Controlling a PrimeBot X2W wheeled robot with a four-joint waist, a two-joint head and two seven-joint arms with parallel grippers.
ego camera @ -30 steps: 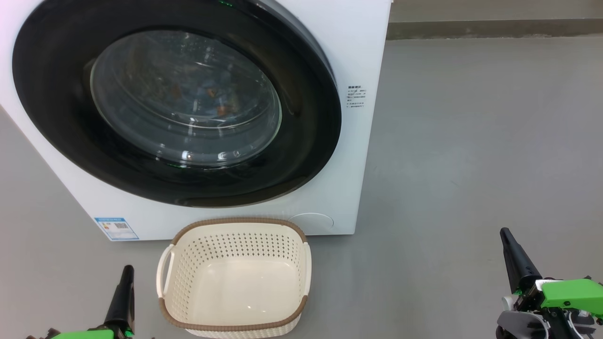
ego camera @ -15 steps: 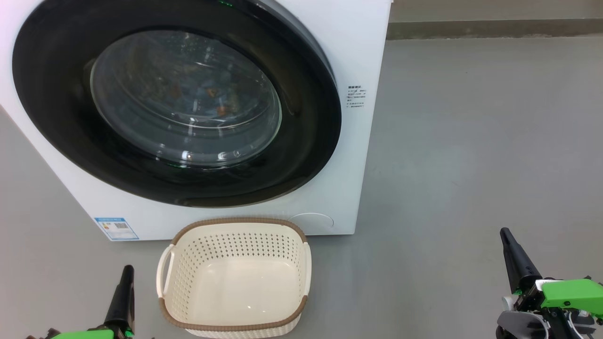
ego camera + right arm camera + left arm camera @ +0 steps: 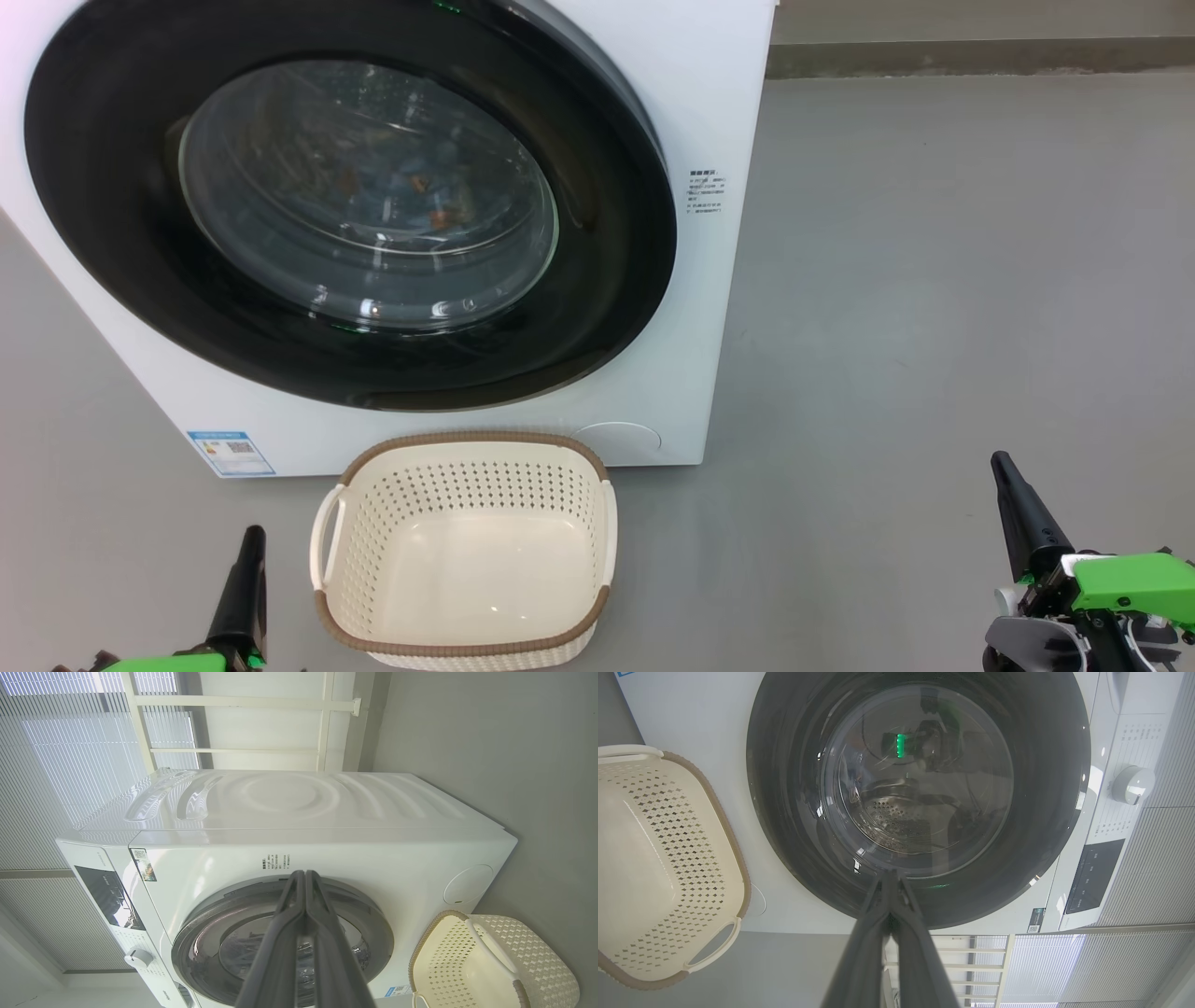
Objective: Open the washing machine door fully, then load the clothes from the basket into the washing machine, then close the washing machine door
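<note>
Nothing moved: left gripper [image 3: 250,560] clenched, empty. Glossy black-rimmed round glass washing machine door [image 3: 112,233] shut, blue-and-orange clothes [image 3: 429,201] behind it. Cream perforated plastic basket [image 3: 322,597] empty; right gripper [image 3: 1013,495] clenched. I judge the door rigid and slick; grip its rim edge.

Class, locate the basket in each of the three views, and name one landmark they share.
Head view: the basket sits bottom centre, below the washing machine door.
Left wrist view: basket far left edge.
Right wrist view: basket bottom right corner.
Shared landmark: the door's black rim.
</note>
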